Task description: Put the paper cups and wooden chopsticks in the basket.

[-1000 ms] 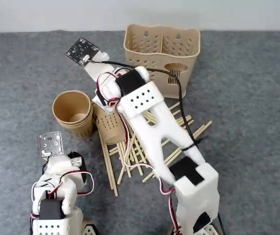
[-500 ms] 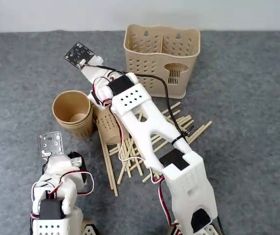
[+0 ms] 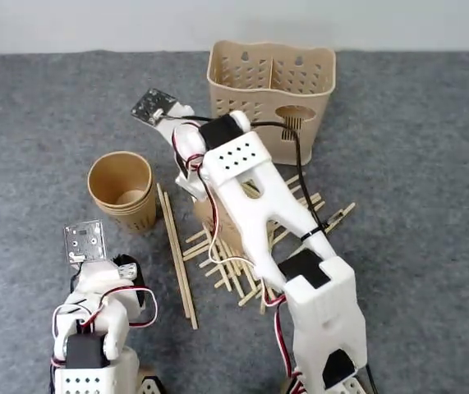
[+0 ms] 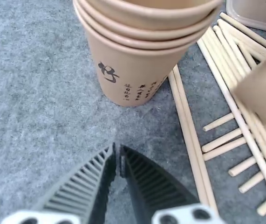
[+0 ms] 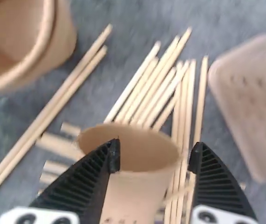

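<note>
We see the right gripper (image 5: pixel 155 154) clasping a single paper cup (image 5: pixel 135 186) by its sides, one jaw against each wall and the cup's mouth turned up toward the wrist. It hangs above the chopsticks (image 3: pixel 242 263), which lie scattered on the grey table (image 3: pixel 423 205) in front of the basket (image 3: pixel 242 90). The stack of cups (image 3: pixel 121 190) stands upright apart from them, with two sticks just beside it. The left gripper (image 4: pixel 119 161) hovers low before that stack, jaws almost together and empty.
</note>
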